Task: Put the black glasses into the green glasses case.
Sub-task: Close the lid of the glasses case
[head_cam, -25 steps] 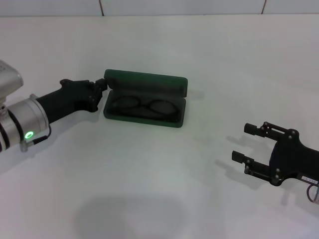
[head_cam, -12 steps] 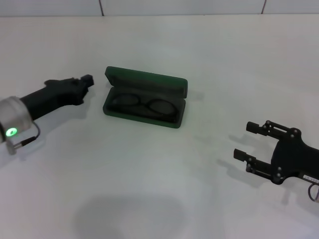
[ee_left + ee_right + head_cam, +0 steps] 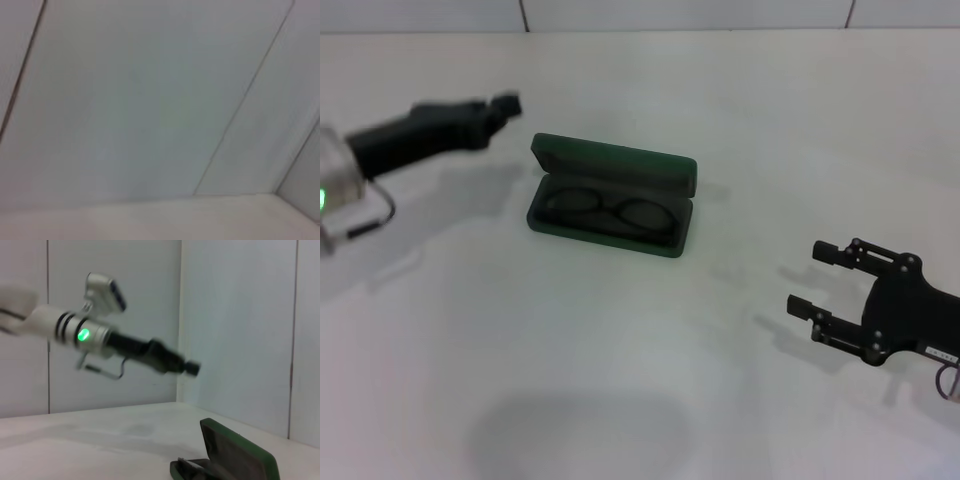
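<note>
In the middle of the white table (image 3: 620, 350), the black glasses (image 3: 610, 212) lie inside the open green glasses case (image 3: 610, 200). The placing looks done; closing the lid may remain. The left gripper (image 3: 505, 103) hovers off beside the case, fingers unclear; the right gripper (image 3: 820, 282) rests well apart, fingers spread.

- The room is bright and the light is even; it seems to come from above, because the shadows fall short and soft on the white bench (image 3: 620, 340).
- A wide, pale grey shadow lies on the bench at the near edge of the head view.
- The green glasses case (image 3: 612, 197) throws only a thin shadow beside it.
- The left arm (image 3: 415, 128) is smeared by motion blur in the head view, and also in the right wrist view.
- A green lamp (image 3: 83, 334) on this arm glows with a small halo.
- The left wrist view is soft and out of focus, showing pale wall panels (image 3: 150, 100) and a strip of the white bench.
</note>
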Controlling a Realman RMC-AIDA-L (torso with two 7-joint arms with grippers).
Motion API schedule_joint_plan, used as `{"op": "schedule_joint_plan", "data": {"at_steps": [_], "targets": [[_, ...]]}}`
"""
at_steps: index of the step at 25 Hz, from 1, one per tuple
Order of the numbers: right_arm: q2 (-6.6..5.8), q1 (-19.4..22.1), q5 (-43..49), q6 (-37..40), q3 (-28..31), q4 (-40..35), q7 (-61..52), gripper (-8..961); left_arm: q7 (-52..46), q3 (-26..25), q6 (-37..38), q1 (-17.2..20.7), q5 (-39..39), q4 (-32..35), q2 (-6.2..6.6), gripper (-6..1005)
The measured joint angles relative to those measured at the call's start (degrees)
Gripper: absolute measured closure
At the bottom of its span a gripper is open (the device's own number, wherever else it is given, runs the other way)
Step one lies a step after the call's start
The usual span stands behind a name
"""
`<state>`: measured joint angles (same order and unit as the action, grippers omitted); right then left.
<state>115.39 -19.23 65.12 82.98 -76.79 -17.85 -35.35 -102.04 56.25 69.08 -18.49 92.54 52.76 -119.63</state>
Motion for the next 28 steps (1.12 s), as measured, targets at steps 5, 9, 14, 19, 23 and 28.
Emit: {"op": "schedule_joint_plan", "data": {"at_steps": [5,9,14,19,23,28], "targets": [[0.0,-0.1,0.0,-0.1,0.0,0.0,0.0,299,-10.0,8.5,-9.7,-2.7,2.6,8.7,-0.02,916],[0.0,-0.1,-0.1,-0.1,0.0,0.0,0.0,299,-22.1,19.0,-20.6,-4.8,11.3,13.3,-0.1,915],[0.01,-0.1,-0.2,-0.2,0.1,0.0,0.2,299,-40.4,30.2,-31.3,-5.8,26.7,15.0,-0.21,914],[0.0,0.0,-0.2,-0.6,0.2,0.0,0.2,299,-48.3,35.3,-37.3,-4.1,30.2,14.4,-0.4,914],[0.0,-0.1,-0.2,-0.9,0.2,0.0,0.2,299,-52.1,38.3,-42.0,-2.2,30.3,13.1,-0.57,913],[0.0,-0.1,-0.2,-0.9,0.2,0.0,0.2,299,-52.4,42.2,-48.2,-0.4,30.2,12.1,-0.53,912]]}}
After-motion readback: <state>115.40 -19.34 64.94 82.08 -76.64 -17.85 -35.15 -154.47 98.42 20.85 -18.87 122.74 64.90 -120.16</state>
